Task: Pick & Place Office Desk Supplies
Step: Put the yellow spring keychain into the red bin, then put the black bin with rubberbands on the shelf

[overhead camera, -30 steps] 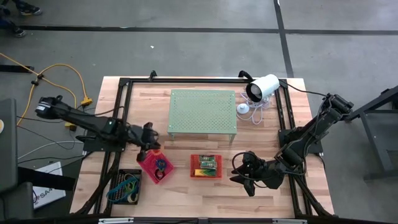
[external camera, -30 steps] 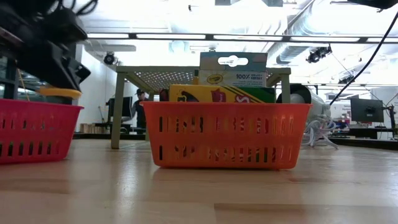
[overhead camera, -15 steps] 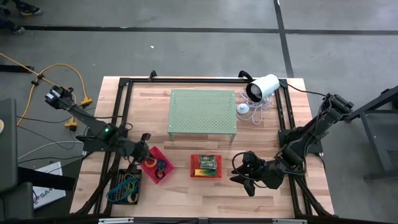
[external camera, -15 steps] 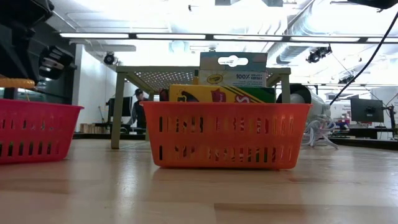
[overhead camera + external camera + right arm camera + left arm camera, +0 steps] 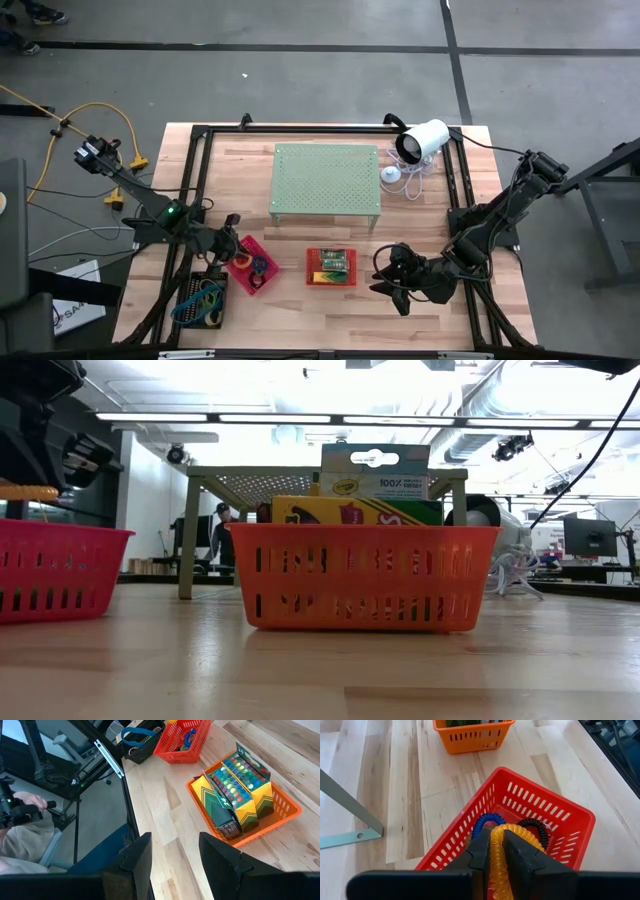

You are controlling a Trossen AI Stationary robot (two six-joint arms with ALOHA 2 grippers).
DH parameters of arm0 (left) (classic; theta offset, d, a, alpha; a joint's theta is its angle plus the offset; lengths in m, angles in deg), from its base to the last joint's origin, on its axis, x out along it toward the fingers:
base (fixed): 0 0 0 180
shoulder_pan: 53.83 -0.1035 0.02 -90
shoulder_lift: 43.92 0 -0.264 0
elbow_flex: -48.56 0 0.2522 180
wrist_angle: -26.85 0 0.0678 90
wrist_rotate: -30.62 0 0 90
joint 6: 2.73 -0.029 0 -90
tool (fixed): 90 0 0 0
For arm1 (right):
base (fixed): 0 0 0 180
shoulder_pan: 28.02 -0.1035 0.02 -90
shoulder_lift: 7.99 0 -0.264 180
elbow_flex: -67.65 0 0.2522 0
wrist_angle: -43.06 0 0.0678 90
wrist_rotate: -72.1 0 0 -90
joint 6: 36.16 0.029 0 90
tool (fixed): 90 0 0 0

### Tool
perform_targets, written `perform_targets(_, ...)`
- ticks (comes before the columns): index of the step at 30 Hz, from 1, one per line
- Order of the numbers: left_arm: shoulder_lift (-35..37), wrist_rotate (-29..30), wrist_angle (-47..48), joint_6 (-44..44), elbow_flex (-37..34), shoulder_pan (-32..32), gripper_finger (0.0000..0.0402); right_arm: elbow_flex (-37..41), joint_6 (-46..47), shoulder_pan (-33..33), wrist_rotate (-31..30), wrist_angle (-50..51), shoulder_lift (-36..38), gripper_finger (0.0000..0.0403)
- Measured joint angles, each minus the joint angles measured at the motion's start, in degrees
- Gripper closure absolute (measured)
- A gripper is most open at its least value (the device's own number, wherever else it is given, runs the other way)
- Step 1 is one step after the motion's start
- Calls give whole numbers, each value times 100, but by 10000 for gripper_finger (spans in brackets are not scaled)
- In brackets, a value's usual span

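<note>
My left gripper (image 5: pixel 496 838) is shut on an orange coiled ring (image 5: pixel 501 851) at the left side of the pink-red tray (image 5: pixel 546 796). In the high view the gripper (image 5: pixel 229 253) sits at that tray's (image 5: pixel 263 283) left edge. A blue ring (image 5: pixel 487 818) and a black ring (image 5: pixel 536 826) lie inside the tray. The black tray (image 5: pixel 190 287) holds rubber-band loops (image 5: pixel 207 298). My right gripper (image 5: pixel 386 276) waits open, right of the orange tray (image 5: pixel 331 285), which holds crayon packs (image 5: pixel 235 795). My left gripper pinches the orange ring between its two fingers, on the near side of the loop (image 5: pixel 498 845). The fingers (image 5: pixel 481 851) come slanting down from the table's left. In the low view the ring (image 5: pixel 22 492) is lifted clear above the tray rim (image 5: pixel 60 528).
The pale green perforated stand (image 5: pixel 325 178) stands on the far middle of the table, with a white open-ended cylinder to its right. Black frame rails (image 5: pixel 193 170) run along both table sides. Bare wood lies between the trays and the near edge.
My left gripper moved toward the table's near edge, carrying the orange ring from above the pink-red tray's middle to its left edge. It has stayed shut on the ring and has kept still for the last half second.
</note>
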Motion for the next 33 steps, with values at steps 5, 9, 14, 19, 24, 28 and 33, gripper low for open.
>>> perform_targets(5,-25,0,-4,0,0,-2,340,1,0,-1,2,0,-1,252)
perform_targets(9,-130,0,-2,-29,0,-2,299,2,0,-2,2,-2,0,252)
perform_targets(14,-255,0,-4,-29,0,-2,270,2,0,0,2,0,0,252)
perform_targets(19,-269,0,-24,-31,0,-2,268,2,-2,0,0,-2,0,252)
perform_targets(24,-269,0,-22,-31,0,-2,267,2,0,-1,1,0,0,252)
perform_targets(28,-269,0,-24,-33,0,-2,267,1,0,-1,1,0,0,252)
perform_targets(33,-269,0,-24,-33,0,-2,267,2,0,0,0,-2,-2,252)
